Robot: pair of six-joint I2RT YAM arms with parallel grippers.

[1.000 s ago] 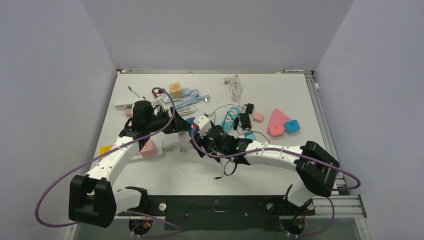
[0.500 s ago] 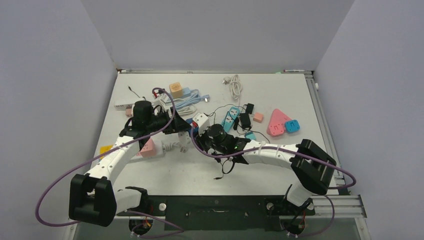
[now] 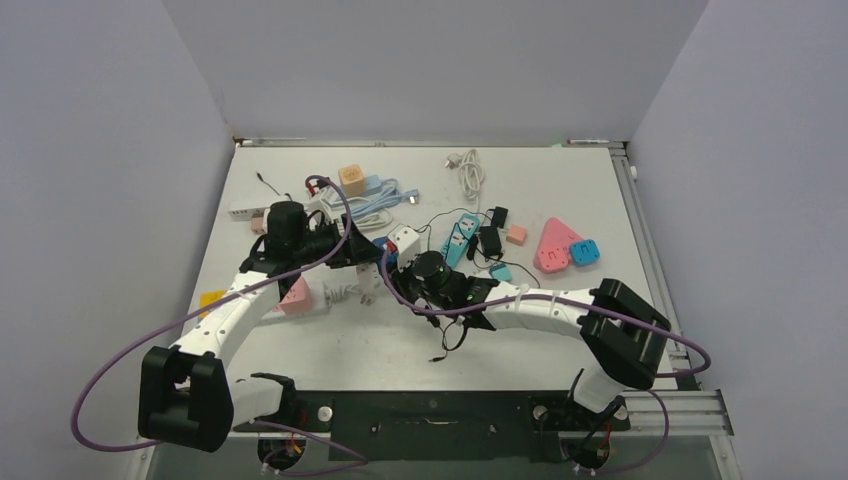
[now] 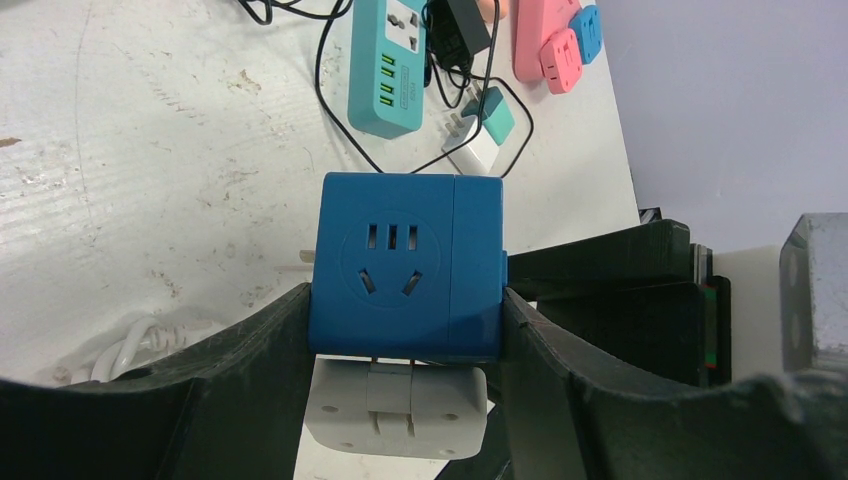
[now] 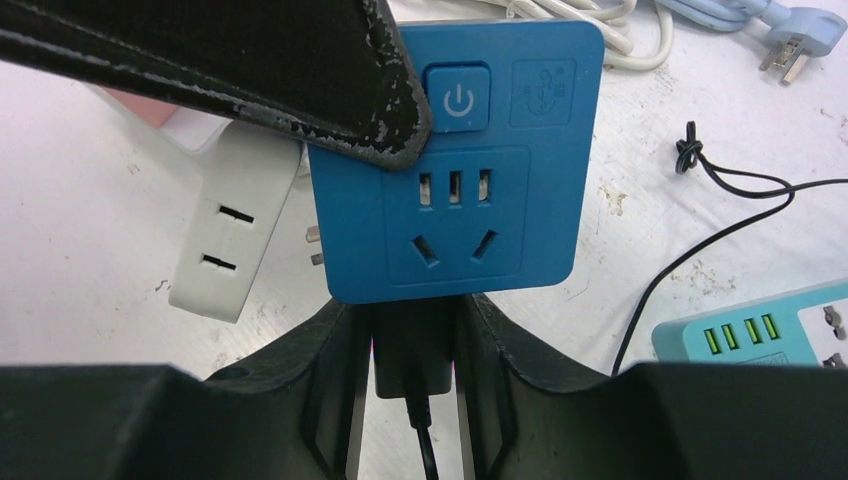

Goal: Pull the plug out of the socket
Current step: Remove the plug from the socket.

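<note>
A blue cube socket (image 4: 405,265) is clamped between the black fingers of my left gripper (image 4: 405,300), well above the table. A white adapter (image 4: 395,410) sits against its underside. In the right wrist view the blue cube socket (image 5: 460,200) shows its power button and outlet face. A black plug (image 5: 412,355) with a thin black cord sticks out of its near side. My right gripper (image 5: 412,330) is shut on that plug. From above, the two grippers meet at the blue cube socket (image 3: 381,242), the left gripper (image 3: 366,250) on its left and the right gripper (image 3: 400,264) on its right.
A teal power strip (image 3: 458,238), black cords and a black charger (image 3: 490,240) lie just right of the grippers. A pink triangular socket (image 3: 553,245) is farther right. A pink cube (image 3: 296,296) is at the left, with an orange cube (image 3: 351,178) and coiled white cable (image 3: 470,170) behind.
My right gripper has closed onto the black plug, and the right arm has edged a little left toward the socket. The left gripper has kept its hold without moving.
</note>
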